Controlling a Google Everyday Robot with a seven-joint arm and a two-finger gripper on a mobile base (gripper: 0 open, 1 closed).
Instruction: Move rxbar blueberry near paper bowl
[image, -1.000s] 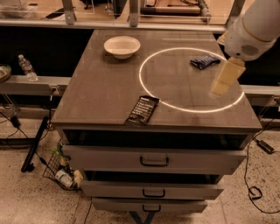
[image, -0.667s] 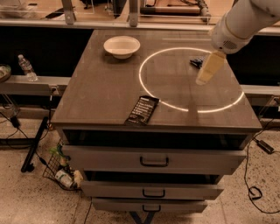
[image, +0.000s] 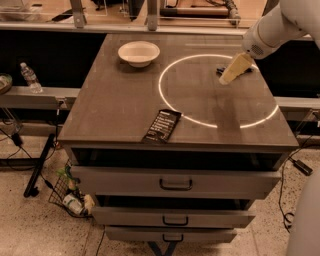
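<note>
The white arm (image: 272, 30) is reaching in from the upper right, its pale gripper (image: 234, 69) angling down over the rxbar blueberry (image: 220, 70), one dark crumpled wrapper lying far right on the wooden table (image: 115, 100). The claw is not grasping it. One round off-white paper bowl (image: 139, 52) is sitting well apart, far left. One flat black bar wrapper (image: 162, 126) is lying at the front edge.

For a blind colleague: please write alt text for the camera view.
The robot's gripper hangs low over the rxbar blueberry at the back right of the table, inside a ring of light. The paper bowl sits back left; a black bar lies near the front edge.
</note>
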